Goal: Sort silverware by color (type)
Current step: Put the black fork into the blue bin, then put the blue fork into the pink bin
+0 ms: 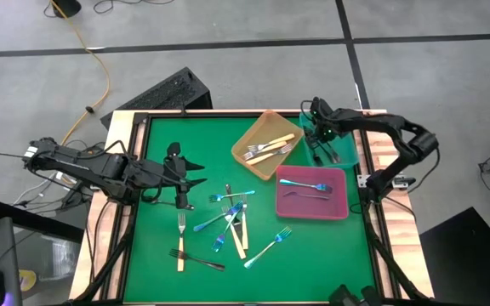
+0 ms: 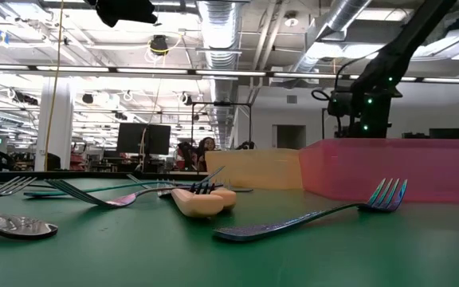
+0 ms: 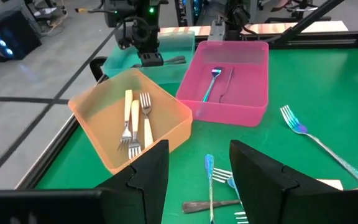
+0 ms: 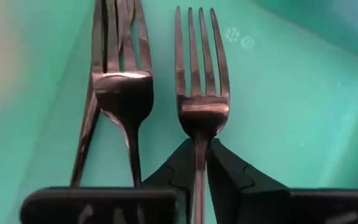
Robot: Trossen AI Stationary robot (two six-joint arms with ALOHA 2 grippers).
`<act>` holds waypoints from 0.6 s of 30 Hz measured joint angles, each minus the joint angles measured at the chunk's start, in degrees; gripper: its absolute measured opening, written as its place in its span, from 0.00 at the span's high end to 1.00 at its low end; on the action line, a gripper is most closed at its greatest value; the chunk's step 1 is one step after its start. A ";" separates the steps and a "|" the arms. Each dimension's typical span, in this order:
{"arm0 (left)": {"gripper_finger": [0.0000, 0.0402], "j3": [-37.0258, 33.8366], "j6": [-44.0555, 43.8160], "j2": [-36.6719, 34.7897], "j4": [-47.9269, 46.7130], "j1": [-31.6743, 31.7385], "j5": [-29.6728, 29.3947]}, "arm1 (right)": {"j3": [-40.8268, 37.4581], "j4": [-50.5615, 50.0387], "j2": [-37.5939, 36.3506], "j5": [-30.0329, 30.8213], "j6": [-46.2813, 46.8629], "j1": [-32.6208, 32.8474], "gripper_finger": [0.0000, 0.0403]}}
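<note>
The right gripper is down inside the teal tray at the far right of the desk, and the right wrist view puts us right on top of it: its two fingers pinch the neck of a black fork whose tines lie flat on the tray floor. Just beside it lies a second black fork, with a third dark handle slanting under that one. So at least two black forks in teal, possibly three.

Over in the orange tray, three cream-handled forks lie side by side, one turned opposite to the other two. The pink tray holds one shiny blue fork, plus a thin dark piece beside it that I can't make out.

The left gripper hovers over the left half of the desk, fingers clearly apart, gripping nothing.

Still loose on the green: a crossed pile in the middle, blue and cream forks tangled, too overlapped for a firm count. Clear of it, one blue fork lies angled toward the pink tray, one cream-handled fork points away from the near edge, and one black fork crosses its handle.
</note>
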 joint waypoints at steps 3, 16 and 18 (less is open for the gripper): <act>0.61 0.00 -1.07 0.01 -0.84 0.00 0.02 | 0.11 -0.35 0.05 -0.89 0.09 0.29 0.79; 0.61 0.02 -3.22 0.01 -7.99 0.00 1.07 | 2.00 -2.65 -0.20 -1.55 1.61 1.20 0.58; 0.61 0.00 -4.98 0.01 -9.91 0.00 1.13 | 3.22 -4.06 -1.26 -1.54 1.58 1.20 0.57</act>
